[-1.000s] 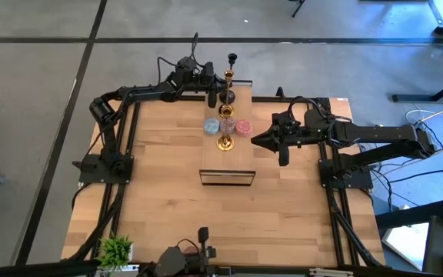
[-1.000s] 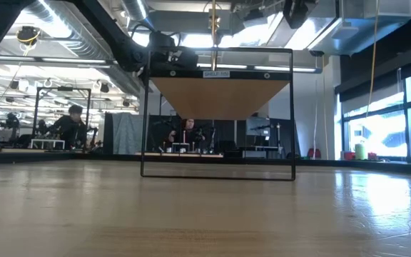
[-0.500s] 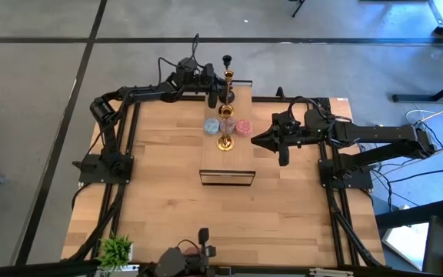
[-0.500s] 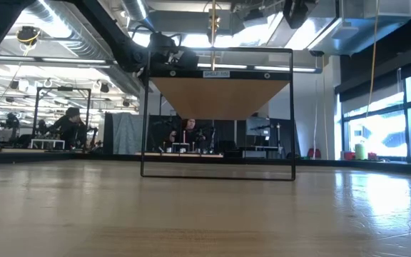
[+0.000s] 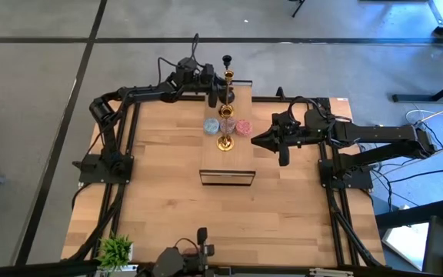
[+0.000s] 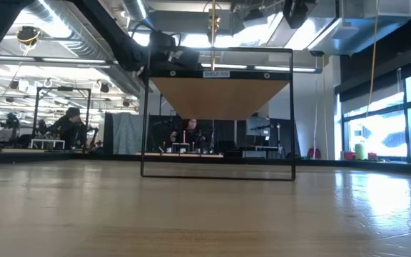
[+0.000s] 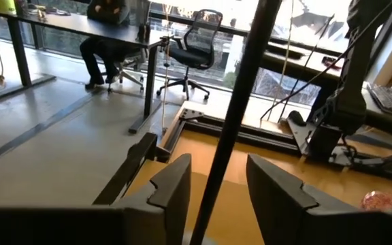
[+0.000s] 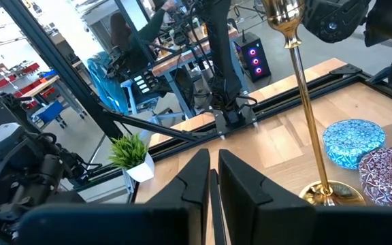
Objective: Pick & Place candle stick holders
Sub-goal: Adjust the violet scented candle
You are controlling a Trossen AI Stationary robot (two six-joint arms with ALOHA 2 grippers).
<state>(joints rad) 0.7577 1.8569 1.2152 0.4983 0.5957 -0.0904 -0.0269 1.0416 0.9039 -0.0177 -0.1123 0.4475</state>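
A long black candle stick holder [image 5: 226,73] stands upright at the table's far edge, its stem [image 7: 233,119] running between the fingers of my open left gripper [image 5: 215,86], with a gap on both sides. Gold holders [image 5: 224,141] [image 5: 227,112] and the sparkly blue [image 5: 211,125], purplish [image 5: 228,123] and pink [image 5: 243,127] cups stand together in the middle. My right gripper [image 5: 255,141] is shut and empty, just right of the cups; its wrist view shows a gold stem [image 8: 303,102], the blue cup [image 8: 349,143] and the purplish cup [image 8: 386,173]. My left gripper has the black holder's stem [image 7: 216,184] between its two fingers, which come level from the table's left and lie across it. The stem is closer to one finger [image 7: 174,190]. I cannot tell whether either finger touches it.
A black wire frame carrying a wooden plank [image 5: 227,177] runs from mid-table to the far edge, under the holders and cups; it fills the low view [image 6: 220,93]. A small green potted plant [image 5: 115,250] stands at the near left corner. People sit in the room beyond.
The black holder's top has shifted a little toward the table's left edge. My right arm has kept still.
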